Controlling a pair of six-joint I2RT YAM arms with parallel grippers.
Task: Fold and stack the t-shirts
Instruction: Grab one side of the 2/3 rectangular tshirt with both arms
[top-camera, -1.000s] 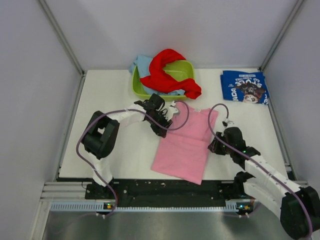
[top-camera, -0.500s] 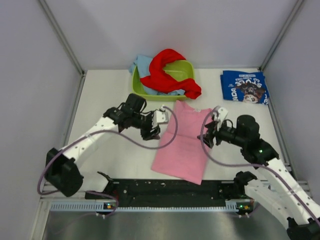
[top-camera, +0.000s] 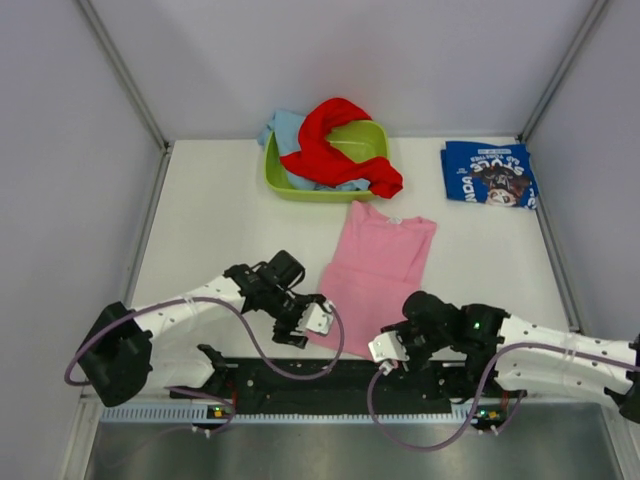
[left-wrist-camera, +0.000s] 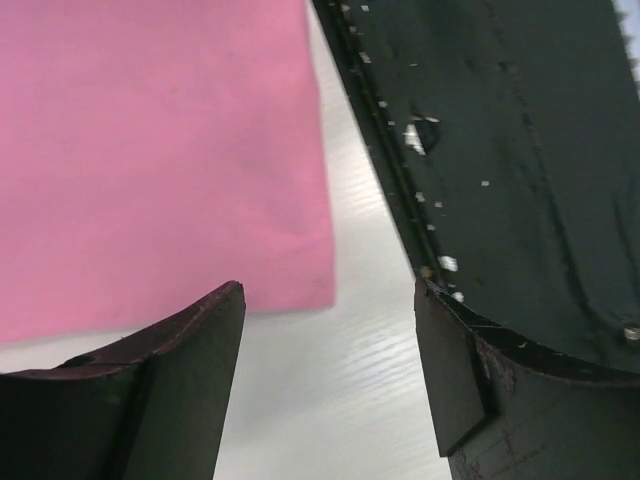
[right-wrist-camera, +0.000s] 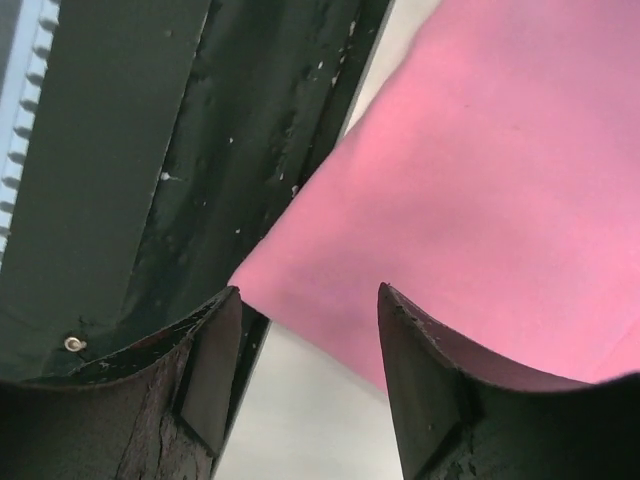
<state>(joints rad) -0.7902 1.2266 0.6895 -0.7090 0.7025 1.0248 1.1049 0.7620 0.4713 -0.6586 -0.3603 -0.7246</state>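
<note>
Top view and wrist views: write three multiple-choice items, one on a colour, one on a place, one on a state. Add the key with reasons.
1. The shirt draped over the tub is:
A. red
B. yellow
C. black

2. The navy shirt lies:
A. in the tub
B. at the far right of the table
C. at the table's near left corner

3. The left claw is:
A. shut on cloth
B. open, at a near corner of the pink shirt
C. out of view

Key
1 A: the red shirt hangs over the tub's rim.
2 B: it lies folded flat by the right wall, apart from the tub.
3 B: the left wrist view shows the fingers apart, with the shirt's corner ahead of them and nothing gripped.
</note>
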